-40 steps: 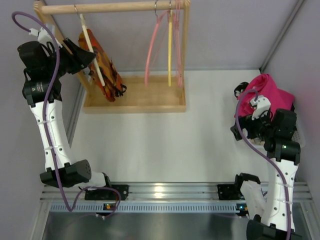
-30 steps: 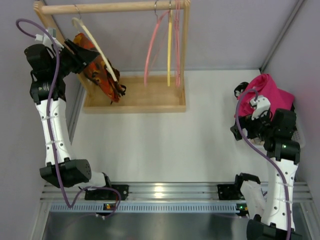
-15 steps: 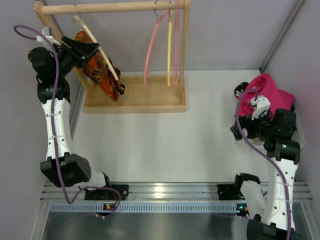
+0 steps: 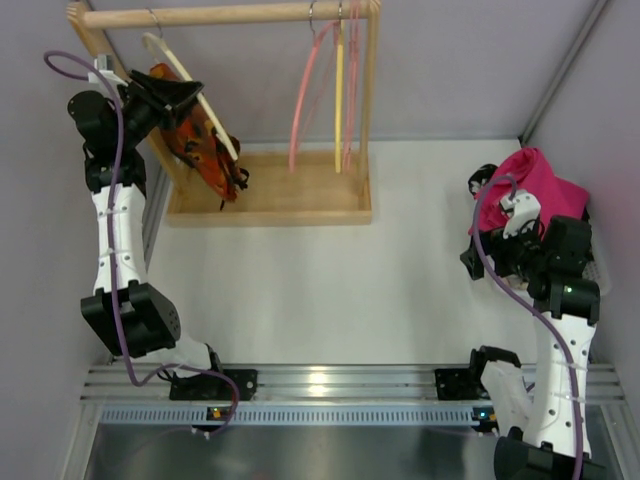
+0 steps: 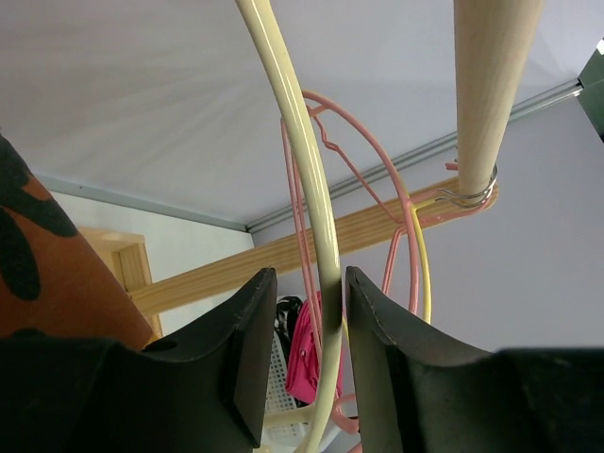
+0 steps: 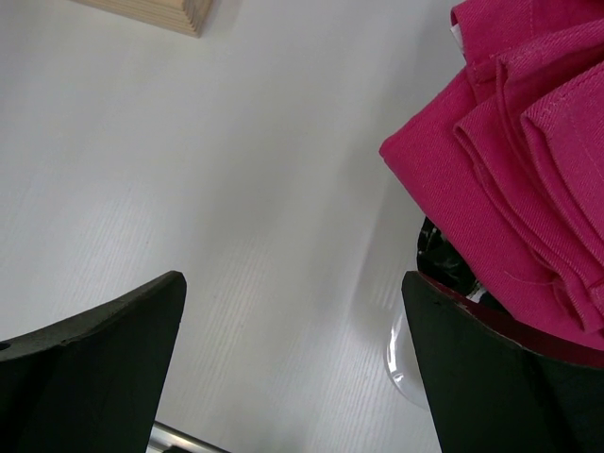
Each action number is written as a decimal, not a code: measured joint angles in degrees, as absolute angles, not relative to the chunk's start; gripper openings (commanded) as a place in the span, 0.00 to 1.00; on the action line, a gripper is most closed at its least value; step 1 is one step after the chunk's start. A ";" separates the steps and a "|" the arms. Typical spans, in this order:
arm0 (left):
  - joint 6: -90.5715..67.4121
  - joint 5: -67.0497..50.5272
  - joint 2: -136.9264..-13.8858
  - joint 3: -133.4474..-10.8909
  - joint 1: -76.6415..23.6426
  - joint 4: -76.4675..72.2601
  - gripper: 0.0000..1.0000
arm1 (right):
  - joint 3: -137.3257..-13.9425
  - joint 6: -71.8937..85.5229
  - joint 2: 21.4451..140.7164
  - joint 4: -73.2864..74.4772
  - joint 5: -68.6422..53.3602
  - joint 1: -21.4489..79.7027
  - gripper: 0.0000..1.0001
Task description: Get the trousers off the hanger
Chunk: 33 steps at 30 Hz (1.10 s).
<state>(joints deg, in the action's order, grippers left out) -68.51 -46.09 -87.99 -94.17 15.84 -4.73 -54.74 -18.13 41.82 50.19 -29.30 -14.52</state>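
a: where do the trousers stand?

b: the trousers [image 4: 205, 140] hang draped over the hanger [image 5: 316, 189], below the left end of the wooden rail [image 4: 230, 14]. no part of the cloth shows as pulled clear. removal not done.

a: the tools?

b: the left gripper [image 5: 308, 283] sits just under the rail's left end. its jaws are narrowly apart astride the hanger's cream arm, with a gap on one side, so not clamped. it holds no cloth. the right gripper [image 6: 293, 283] is well apart from the rail, off past its right end. its jaws are spread wide and empty, beside a folded pink cloth [image 6: 510, 189].

a: what is left?

b: in my judgement, nearly everything: steady the hanger, take hold of the cloth, draw it off.
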 measured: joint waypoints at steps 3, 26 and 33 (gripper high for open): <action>-69.23 -46.09 -88.49 -94.17 15.75 -4.93 0.40 | -54.74 -17.80 41.95 50.15 -29.50 -14.52 0.99; -73.84 -46.92 -89.54 -94.28 14.04 -9.21 0.00 | -54.74 -16.86 42.89 49.67 -29.89 -14.52 0.99; -80.12 -47.97 -89.60 -94.35 13.98 -11.66 0.00 | -54.74 -16.69 42.81 49.47 -30.17 -14.52 0.99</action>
